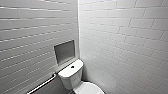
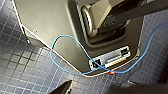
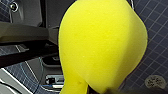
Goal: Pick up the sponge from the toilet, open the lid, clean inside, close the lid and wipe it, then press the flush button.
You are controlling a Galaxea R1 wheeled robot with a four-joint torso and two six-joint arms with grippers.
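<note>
- One sponge (image 3: 102, 42), yellow, pinched in the right gripper (image 3: 101, 90)
- left gripper (image 2: 92, 90) over blue floor tiles (image 2: 22, 62); it is open and empty
- flush button (image 1: 72, 66) sits atop the white tank (image 1: 71, 76)

Bathroom: toilet (image 1: 71, 77), flush button (image 1: 72, 66), tiled walls (image 1: 125, 37).

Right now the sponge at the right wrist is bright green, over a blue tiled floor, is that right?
Not green: the right wrist view shows the sponge is bright yellow. It is over a blue tiled floor.
</note>
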